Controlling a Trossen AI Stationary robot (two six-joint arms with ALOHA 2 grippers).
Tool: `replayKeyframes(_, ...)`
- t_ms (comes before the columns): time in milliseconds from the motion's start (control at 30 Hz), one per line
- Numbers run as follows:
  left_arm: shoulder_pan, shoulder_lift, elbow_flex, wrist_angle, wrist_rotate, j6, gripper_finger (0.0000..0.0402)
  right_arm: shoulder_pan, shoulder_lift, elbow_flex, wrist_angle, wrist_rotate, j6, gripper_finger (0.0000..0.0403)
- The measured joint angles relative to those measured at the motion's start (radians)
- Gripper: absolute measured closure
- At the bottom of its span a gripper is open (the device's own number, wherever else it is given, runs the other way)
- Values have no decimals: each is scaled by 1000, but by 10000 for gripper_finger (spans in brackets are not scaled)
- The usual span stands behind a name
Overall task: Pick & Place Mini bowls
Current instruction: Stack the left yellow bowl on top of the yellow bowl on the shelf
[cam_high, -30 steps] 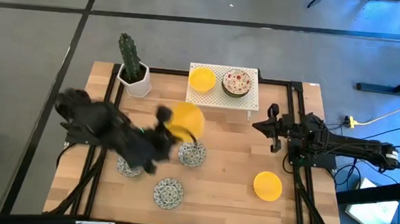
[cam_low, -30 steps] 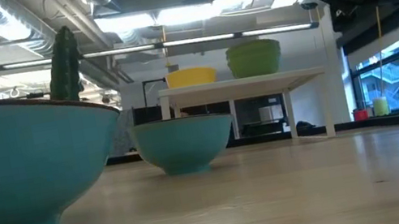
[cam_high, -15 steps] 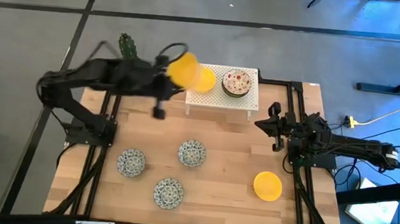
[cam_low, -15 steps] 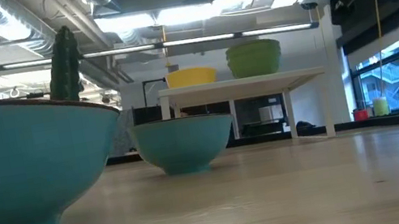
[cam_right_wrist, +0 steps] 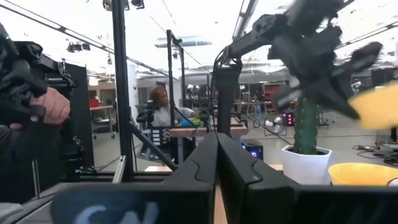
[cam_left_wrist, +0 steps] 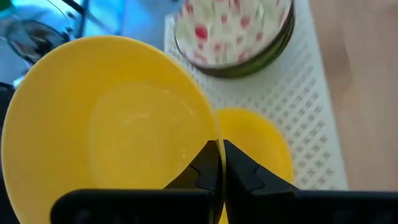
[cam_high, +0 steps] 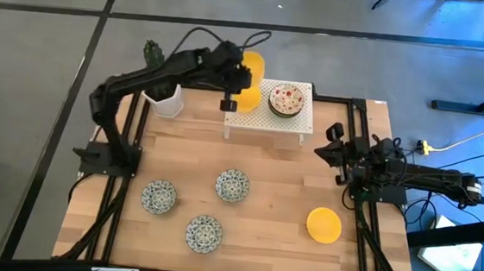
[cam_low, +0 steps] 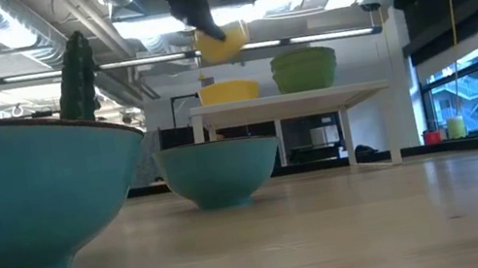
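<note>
At the lower left of the high view three white bowls with blue-green pattern sit on the wooden table (cam_high: 272, 190): one (cam_high: 157, 197) farthest left, one (cam_high: 204, 233) nearest the bottom edge, and one (cam_high: 232, 185) a little right of and above them, all apart from each other. In the upper left stands a cactus in a white pot (cam_high: 165, 97) at the table's corner. The left arm reaches from there toward the upper middle, and its left pincer (cam_high: 231, 84) is closed on the rim of a yellow bowl (cam_high: 252, 68), held tilted in the air above the left end of the white perforated rack (cam_high: 286, 122). Below that held bowl a second yellow bowl (cam_left_wrist: 252, 143) rests on the rack, and just to its right on the same rack sits a cream bowl with reddish floral pattern (cam_high: 286, 99). At the lower right of the table a third yellow bowl (cam_high: 324, 225) lies alone. At the right edge the right arm waits, its right pincer (cam_high: 329, 150) shut and holding nothing.
</note>
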Motion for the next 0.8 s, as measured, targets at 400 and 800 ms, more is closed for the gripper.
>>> replayKeyframes(400,-20,111,1,-107,-30,86,399,0,1,0,-181,11,0,392)
replayKeyframes(800,-4,111,-2,-171,19,97,398,0,-1,0,-173,36,-49,392)
